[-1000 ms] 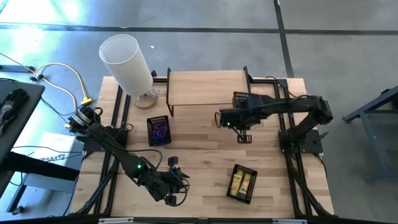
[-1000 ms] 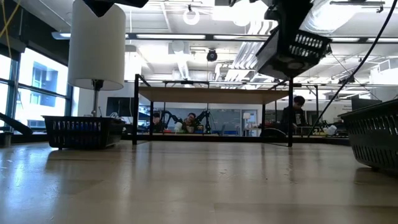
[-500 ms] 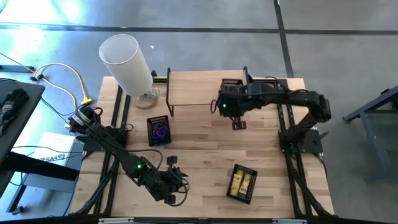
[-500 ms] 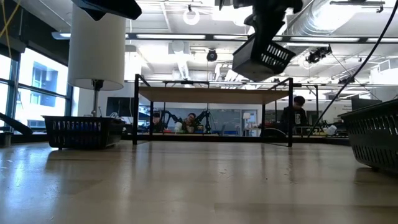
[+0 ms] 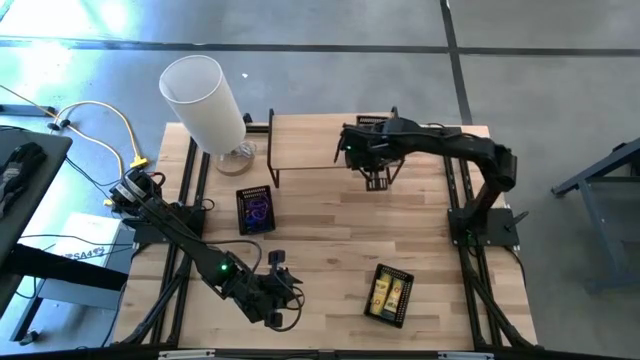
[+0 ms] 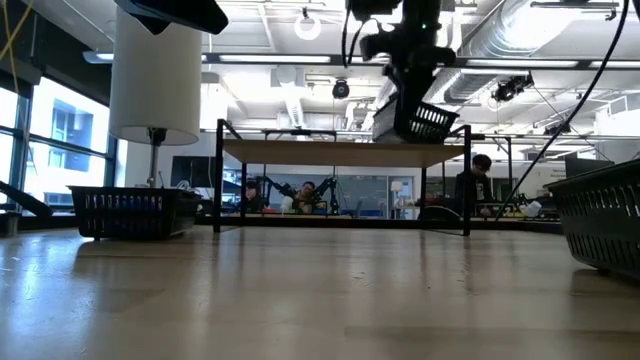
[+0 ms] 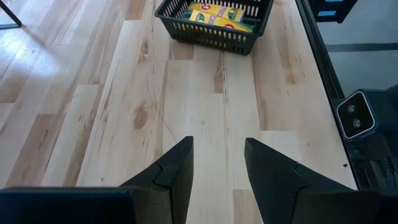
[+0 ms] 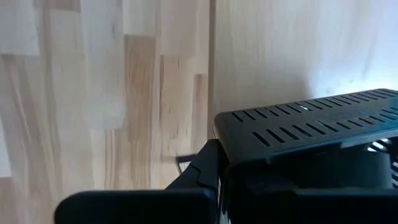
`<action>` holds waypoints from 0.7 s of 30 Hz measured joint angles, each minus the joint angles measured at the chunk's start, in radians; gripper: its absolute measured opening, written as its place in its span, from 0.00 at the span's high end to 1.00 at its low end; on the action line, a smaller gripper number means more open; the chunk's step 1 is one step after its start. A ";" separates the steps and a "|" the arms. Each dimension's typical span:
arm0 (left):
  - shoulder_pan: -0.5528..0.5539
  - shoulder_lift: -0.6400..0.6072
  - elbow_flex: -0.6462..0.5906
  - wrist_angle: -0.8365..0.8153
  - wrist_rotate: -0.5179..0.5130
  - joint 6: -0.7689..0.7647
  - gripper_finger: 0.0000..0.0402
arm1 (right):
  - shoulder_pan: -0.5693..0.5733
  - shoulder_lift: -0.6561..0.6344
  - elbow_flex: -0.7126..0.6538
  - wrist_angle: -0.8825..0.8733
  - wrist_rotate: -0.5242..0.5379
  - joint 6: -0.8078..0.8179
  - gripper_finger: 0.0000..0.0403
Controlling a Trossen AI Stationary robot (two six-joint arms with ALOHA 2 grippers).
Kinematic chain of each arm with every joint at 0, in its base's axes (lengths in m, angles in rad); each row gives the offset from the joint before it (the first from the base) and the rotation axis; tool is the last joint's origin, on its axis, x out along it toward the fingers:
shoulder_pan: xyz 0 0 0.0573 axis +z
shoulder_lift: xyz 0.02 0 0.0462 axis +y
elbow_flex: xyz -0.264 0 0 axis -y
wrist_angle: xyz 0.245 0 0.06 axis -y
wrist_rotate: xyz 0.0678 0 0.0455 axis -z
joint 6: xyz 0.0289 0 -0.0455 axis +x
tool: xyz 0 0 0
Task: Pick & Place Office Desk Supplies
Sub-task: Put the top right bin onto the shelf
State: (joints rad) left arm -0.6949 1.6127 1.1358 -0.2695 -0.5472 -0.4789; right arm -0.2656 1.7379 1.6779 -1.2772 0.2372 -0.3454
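My right gripper (image 5: pixel 370 160) hangs high over the table's far part, with the tray over the right end of the wooden shelf (image 5: pixel 330 140). It is shut on a small black mesh tray (image 6: pixel 424 120); what the tray holds is hidden. My left gripper (image 7: pixel 217 163) waits open near the table's front edge (image 5: pixel 280 302), with nothing between its fingers. On the table top rest a mesh tray with purple and blue band loops (image 5: pixel 255 210) and, toward the front right, a mesh tray with yellow pieces (image 5: pixel 389 294), which the left wrist view also shows (image 7: pixel 214 18). My right gripper pinches the tray's slotted rim (image 8: pixel 249 146) between its two fingers, which come steeply from above. The tray hangs below the fingers, tilted and well clear of the table (image 6: pixel 424 120). How far back between the fingers the rim reaches is hidden by the gripper body.
A tall white cylinder lamp (image 5: pixel 205 95) stands at the far left corner. The wooden shelf on black legs spans the far middle. Black frame rails (image 5: pixel 190 200) run along both table sides. Bare wood lies between the two resting trays (image 5: pixel 320 240).
My right gripper has carried the hanging tray toward the table's far edge and a little to the left, in over the shelf's right end. It has sunk slightly and rolled, so the tray has turned about and hangs tilted differently. My left gripper has kept still.
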 joint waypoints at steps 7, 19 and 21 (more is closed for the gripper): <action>0.000 0.000 0.000 -0.006 0.000 0.000 0.66 | -0.010 0.041 0.000 0.001 0.016 0.001 0.99; 0.000 0.000 0.000 -0.021 0.000 0.000 0.66 | -0.018 0.038 0.000 0.032 0.036 0.077 0.96; 0.000 0.000 0.000 -0.025 0.000 0.000 0.66 | -0.017 0.038 0.000 0.040 0.049 0.095 0.92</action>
State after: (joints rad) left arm -0.6949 1.6127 1.1358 -0.2945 -0.5476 -0.4789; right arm -0.2827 1.7756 1.6775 -1.2370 0.2866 -0.2500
